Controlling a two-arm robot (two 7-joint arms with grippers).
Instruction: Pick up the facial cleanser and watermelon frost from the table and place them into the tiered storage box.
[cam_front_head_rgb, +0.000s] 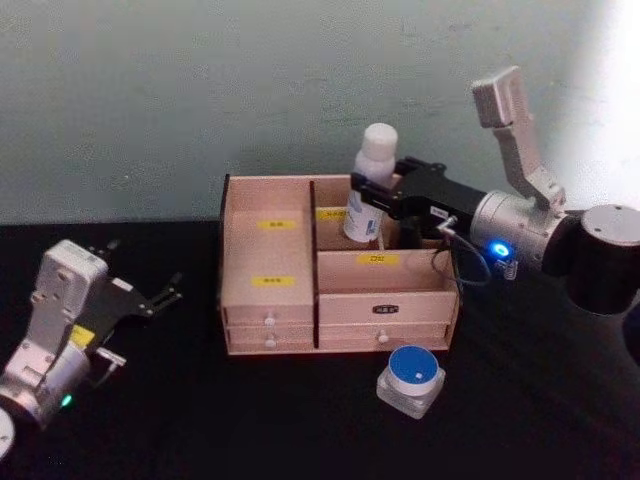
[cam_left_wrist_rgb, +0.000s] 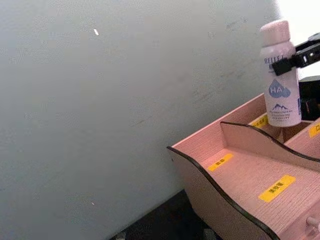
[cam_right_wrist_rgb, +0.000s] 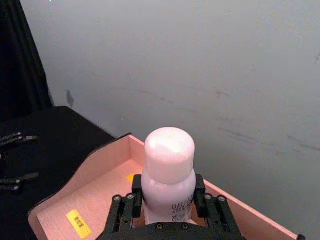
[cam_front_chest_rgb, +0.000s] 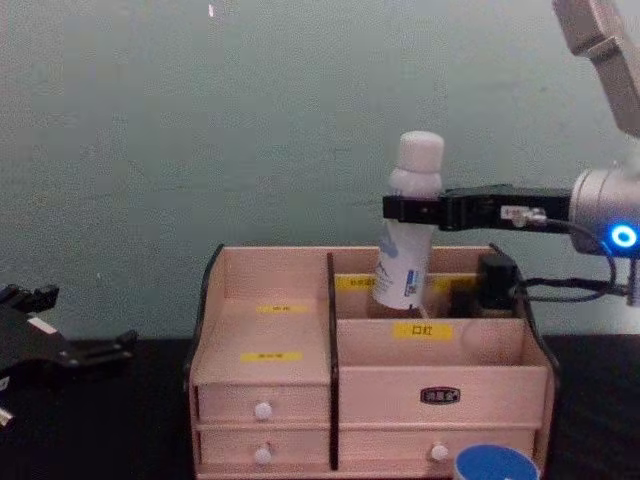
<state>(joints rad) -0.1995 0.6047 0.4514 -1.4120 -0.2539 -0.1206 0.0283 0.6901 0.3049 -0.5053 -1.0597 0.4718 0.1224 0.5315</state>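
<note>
A tall white facial cleanser (cam_front_chest_rgb: 403, 262) leans slightly, its base dipping into the back right compartment of the tiered storage box (cam_front_head_rgb: 270, 300). The right hand (cam_front_chest_rgb: 412, 209) clamps it just under the cap. It looks light, stiff and smooth, so probably tippy when released. The squat, blue-lidded watermelon frost (cam_front_head_rgb: 411, 378) sits on the surface (cam_front_head_rgb: 150, 420) just before the box. The left hand (cam_front_head_rgb: 140, 268) rests spread open, far left.

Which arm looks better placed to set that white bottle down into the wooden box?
Right. The right gripper grips the bottle over the box's rear compartment; the left gripper sits open, far aside.
</note>
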